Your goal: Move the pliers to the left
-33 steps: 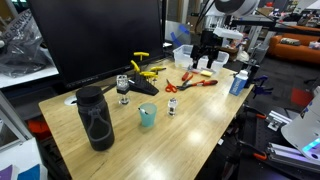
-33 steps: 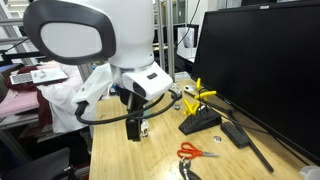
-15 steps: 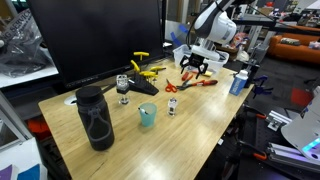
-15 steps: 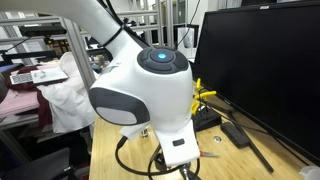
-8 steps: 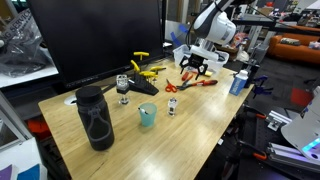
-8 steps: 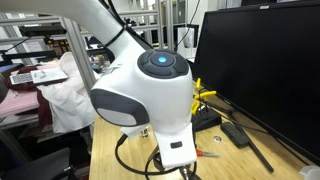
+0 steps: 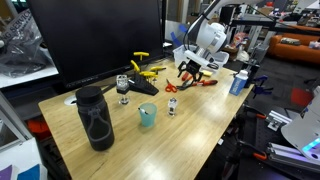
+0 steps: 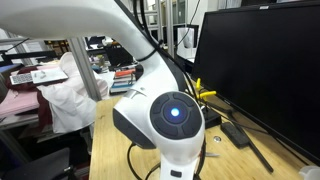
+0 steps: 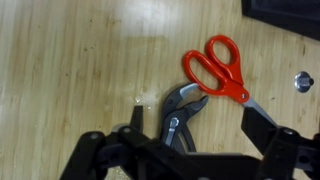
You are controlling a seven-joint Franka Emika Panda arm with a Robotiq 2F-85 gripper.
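Observation:
In the wrist view the pliers' dark metal head (image 9: 180, 108) lies on the wooden table, and its handles run down under my gripper, out of sight. My gripper (image 9: 197, 118) is open, with one finger on each side of the head and neither touching it. Red-handled scissors (image 9: 216, 66) lie just beyond the pliers' head, touching or nearly touching it. In an exterior view my gripper (image 7: 190, 71) hangs low over the pliers' red handles (image 7: 206, 81) at the far end of the table. In the exterior view taken from close behind the arm, the arm hides the pliers.
A black bottle (image 7: 96, 118), a blue cup (image 7: 147, 115) and a small glass (image 7: 123, 88) stand on the table. Yellow-handled tools (image 7: 146, 68) lie on a black stand by the big monitor (image 7: 95, 40). A blue bottle (image 7: 238, 82) stands at the table's edge.
The arm has swung from the table's far corner and come down over the pliers. The pliers and scissors have not moved.

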